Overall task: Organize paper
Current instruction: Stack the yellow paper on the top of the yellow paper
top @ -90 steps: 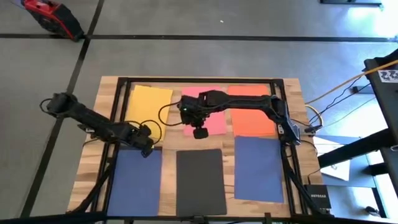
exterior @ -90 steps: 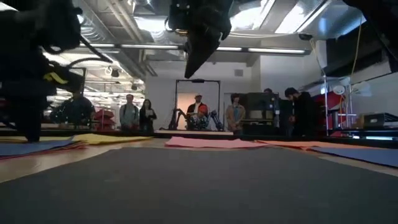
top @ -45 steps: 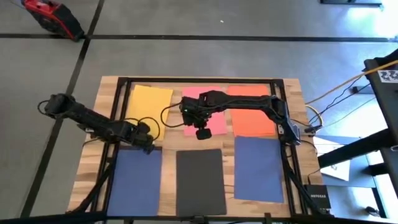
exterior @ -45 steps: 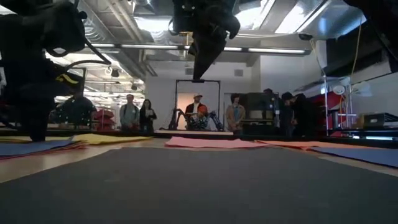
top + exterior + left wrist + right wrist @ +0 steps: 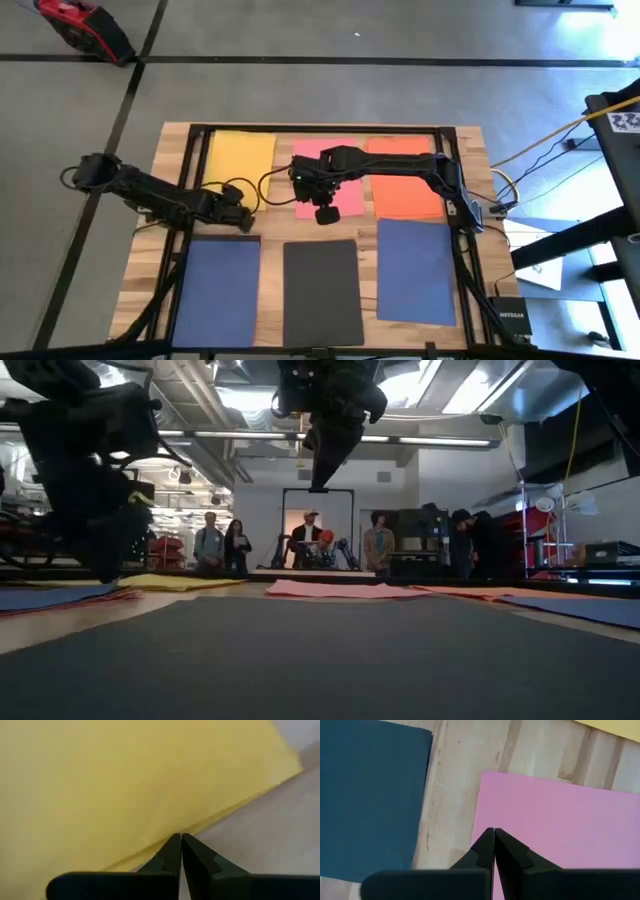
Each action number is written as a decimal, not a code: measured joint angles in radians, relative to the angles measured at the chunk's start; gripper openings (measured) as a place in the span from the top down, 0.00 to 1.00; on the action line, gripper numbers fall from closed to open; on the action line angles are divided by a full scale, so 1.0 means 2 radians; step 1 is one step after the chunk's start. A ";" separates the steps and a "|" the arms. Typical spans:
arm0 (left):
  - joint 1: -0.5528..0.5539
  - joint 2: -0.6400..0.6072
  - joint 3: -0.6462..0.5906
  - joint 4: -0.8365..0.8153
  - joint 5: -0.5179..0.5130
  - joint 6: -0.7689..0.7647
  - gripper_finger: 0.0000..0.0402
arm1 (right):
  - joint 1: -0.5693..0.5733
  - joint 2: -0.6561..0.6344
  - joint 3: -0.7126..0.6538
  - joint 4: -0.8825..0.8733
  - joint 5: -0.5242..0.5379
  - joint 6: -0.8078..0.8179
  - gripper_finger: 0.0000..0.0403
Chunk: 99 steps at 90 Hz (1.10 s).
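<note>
Left arm reaches in from the table's left edge, lying low; left gripper [image 5: 243, 216] sits left of table centre, fingers [image 5: 170, 855] pressed together. Right arm stretches from the right edge toward the middle; right gripper [image 5: 324, 214] hangs above table centre, pointing down, fingers [image 5: 484, 851] closed.

- My high camera looks straight down on the whole counter [image 5: 270, 135] and both arms.
- My low camera sits at counter height, skimming the black sheet [image 5: 320, 660], facing people [image 5: 220, 545] in the room.
- Each wrist camera looks close down past its fingers: left on the yellow sheet [image 5: 125, 780], right on the pink sheet [image 5: 560, 830]; the high view shows both.
</note>
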 joint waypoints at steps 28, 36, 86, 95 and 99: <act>0.013 -0.001 0.001 0.106 0.015 0.059 1.00 | 0.011 0.000 0.000 -0.016 -0.003 0.000 1.00; 0.013 -0.001 0.001 0.135 0.053 0.100 1.00 | 0.016 0.000 0.000 -0.025 0.001 0.000 1.00; -0.042 -0.001 0.002 0.193 0.340 0.223 0.86 | 0.096 0.000 0.000 -0.092 0.091 0.040 1.00; -0.045 -0.001 0.002 0.193 0.323 0.238 0.79 | 0.107 0.000 0.000 -0.105 0.115 0.053 1.00; -0.043 -0.001 0.002 0.193 0.304 0.245 0.76 | 0.112 0.000 0.000 -0.110 0.122 0.058 1.00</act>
